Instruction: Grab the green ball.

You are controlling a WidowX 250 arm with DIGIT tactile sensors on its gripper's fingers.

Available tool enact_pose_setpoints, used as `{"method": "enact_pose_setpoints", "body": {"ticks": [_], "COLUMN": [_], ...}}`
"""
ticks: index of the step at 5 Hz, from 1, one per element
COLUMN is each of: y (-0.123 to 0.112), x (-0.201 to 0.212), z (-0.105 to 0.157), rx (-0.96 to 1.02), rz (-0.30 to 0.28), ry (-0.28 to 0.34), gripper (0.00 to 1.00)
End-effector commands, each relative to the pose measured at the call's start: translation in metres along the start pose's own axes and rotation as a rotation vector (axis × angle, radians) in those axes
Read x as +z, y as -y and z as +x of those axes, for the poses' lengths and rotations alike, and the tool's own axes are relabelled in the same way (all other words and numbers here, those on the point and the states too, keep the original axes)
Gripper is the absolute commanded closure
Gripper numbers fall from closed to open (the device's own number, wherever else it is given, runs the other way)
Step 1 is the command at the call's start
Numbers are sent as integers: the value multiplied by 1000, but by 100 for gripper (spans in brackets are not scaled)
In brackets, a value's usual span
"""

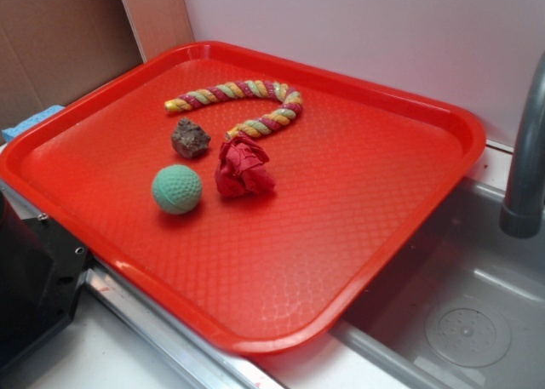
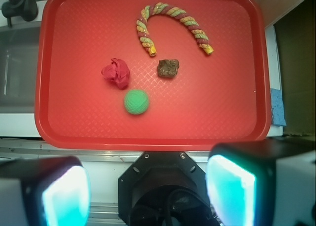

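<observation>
The green ball, teal and dimpled, rests on the red tray, left of centre in the exterior view. Touching or nearly touching it on one side is a wrinkly red paper wad. My gripper is open and high above the robot base, short of the tray's near rim, well back from the ball. Its two teal-lit pads stand wide apart with nothing between them. The exterior view does not show the gripper.
A lumpy brown rock and a curved striped rope toy lie farther back on the tray. A sink basin with a grey faucet adjoins the tray. The black robot base sits at its near edge.
</observation>
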State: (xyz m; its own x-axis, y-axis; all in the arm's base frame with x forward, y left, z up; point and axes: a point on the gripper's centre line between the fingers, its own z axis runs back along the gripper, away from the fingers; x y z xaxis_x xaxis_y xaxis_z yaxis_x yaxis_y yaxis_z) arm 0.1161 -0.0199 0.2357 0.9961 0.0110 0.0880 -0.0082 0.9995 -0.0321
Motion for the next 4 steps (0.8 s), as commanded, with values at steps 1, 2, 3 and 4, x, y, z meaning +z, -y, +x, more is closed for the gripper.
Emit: {"method": "enact_pose_setpoints", "body": {"ticks": [1, 2, 3, 4], "y": [0, -1, -1, 1], "x": [0, -1, -3, -14], "z": [0, 0, 0, 2], "rx": [0, 14, 30, 67], "rz": [0, -2, -7, 3], "ry": [0, -4, -1, 39], "gripper": [0, 0, 0, 0]}}
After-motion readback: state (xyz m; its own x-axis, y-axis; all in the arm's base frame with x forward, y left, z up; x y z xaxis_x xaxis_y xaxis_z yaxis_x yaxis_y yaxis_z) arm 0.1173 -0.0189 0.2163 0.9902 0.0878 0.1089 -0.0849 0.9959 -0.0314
